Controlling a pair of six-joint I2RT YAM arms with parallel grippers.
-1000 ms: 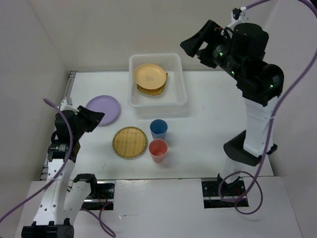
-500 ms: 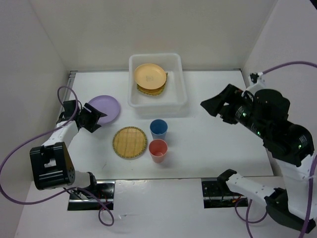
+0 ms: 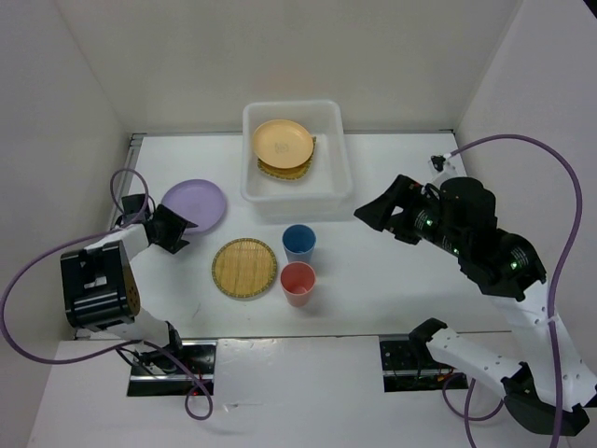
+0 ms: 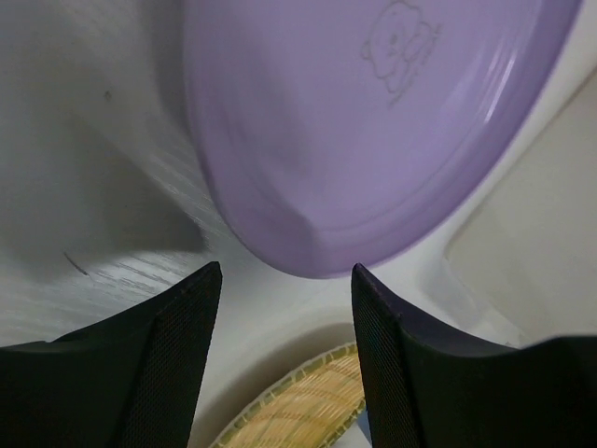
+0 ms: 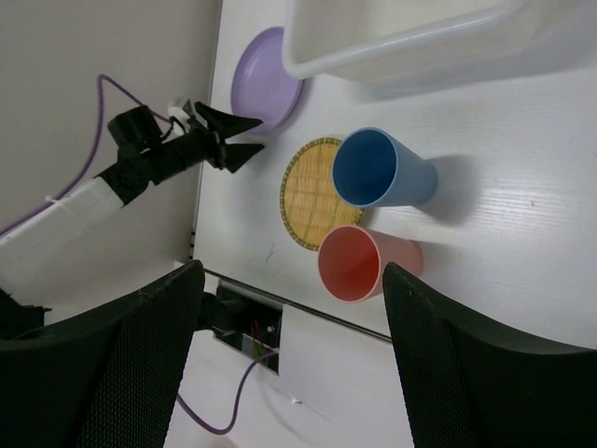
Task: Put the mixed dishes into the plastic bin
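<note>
Although most of the dishes lay out on the white table [image 3: 392, 280], the translucent white rectangular plastic bin [image 3: 297, 194] at the far middle already held two. A pale orange round plate [image 3: 283, 142] rested face up on a woven straw-coloured plate [image 3: 284, 172], whose edge showed along the orange one's near side. Nothing else could be seen inside the bin.

In front of the bin stood the blue plastic cup [image 3: 298, 243], upright, with the red plastic cup [image 3: 298, 283] just beside it on the near side, also upright. The second woven straw-coloured plate [image 3: 245, 268] lay flat to their left. Farther left and a little beyond it sat the lavender round plate [image 3: 195, 205], flat on the table near the left edge.

The left gripper [image 3: 177, 231] was low at the lavender plate's near rim, its jaws parted and gripping nothing. Its own camera showed that rim just ahead of the spread fingers [image 4: 177, 355], and a faint embossed figure on the plate's face — a detail too small to make out from above. The second woven plate's edge peeked in below.

The right gripper [image 3: 368, 213] hung to the right of the bin above the table, jaws wide apart and empty. Its camera looked down into both cups — each hollow and bare inside — and caught the left arm reaching toward the lavender plate.
</note>
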